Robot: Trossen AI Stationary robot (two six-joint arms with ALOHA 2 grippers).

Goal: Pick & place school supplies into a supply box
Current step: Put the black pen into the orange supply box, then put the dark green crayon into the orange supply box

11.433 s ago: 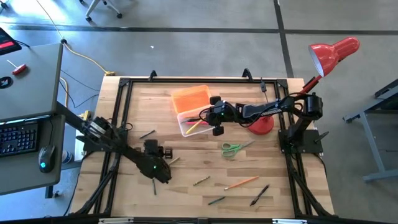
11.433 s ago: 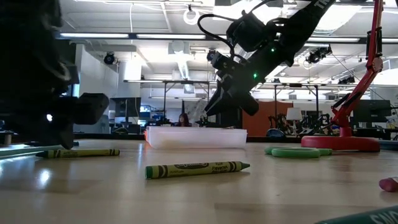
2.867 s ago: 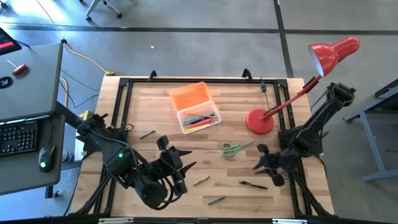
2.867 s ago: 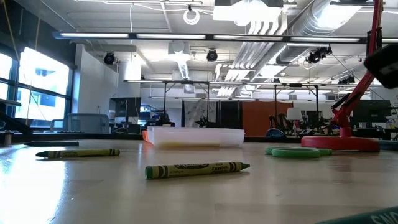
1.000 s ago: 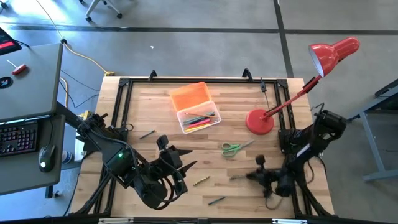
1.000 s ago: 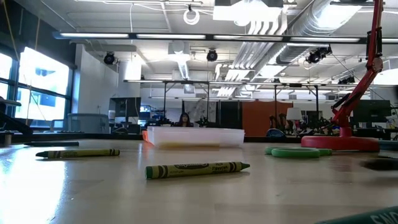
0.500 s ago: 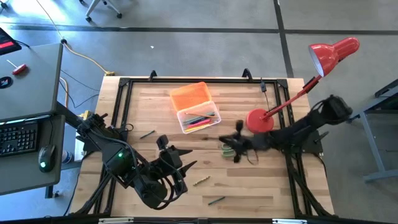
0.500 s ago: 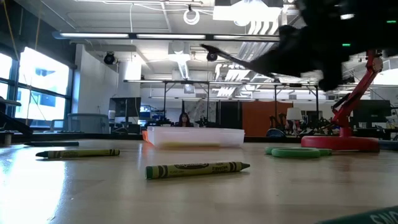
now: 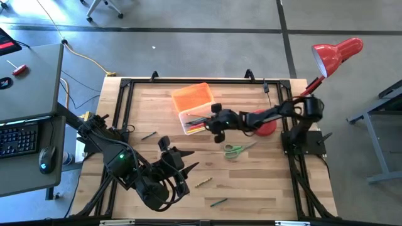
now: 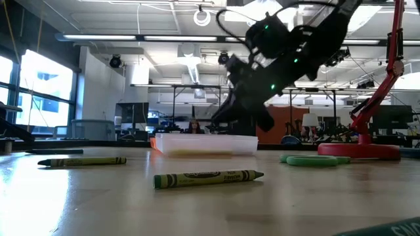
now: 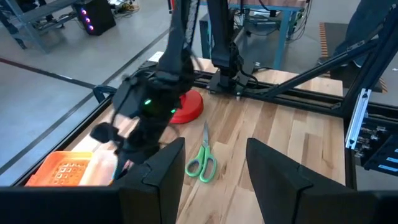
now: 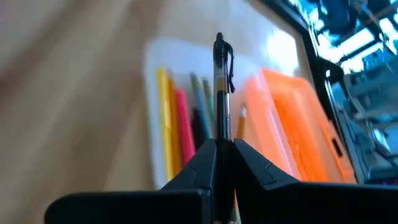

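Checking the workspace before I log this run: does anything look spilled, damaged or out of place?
Nothing stands out. The right gripper holds a black pen over the open supply box; green scissors and a few crayons lie loose on the table, waiting to be picked.

We are in a robotics lab or open workshop: a wooden desk [image 9: 157, 107] framed by black rails, a polished concrete floor [image 9: 188, 37], exposed ceiling ducts [image 10: 275, 29], steel-framed workstations [image 10: 177, 98] beyond, and a keyboard [image 9: 17, 139] on a grey side bench.
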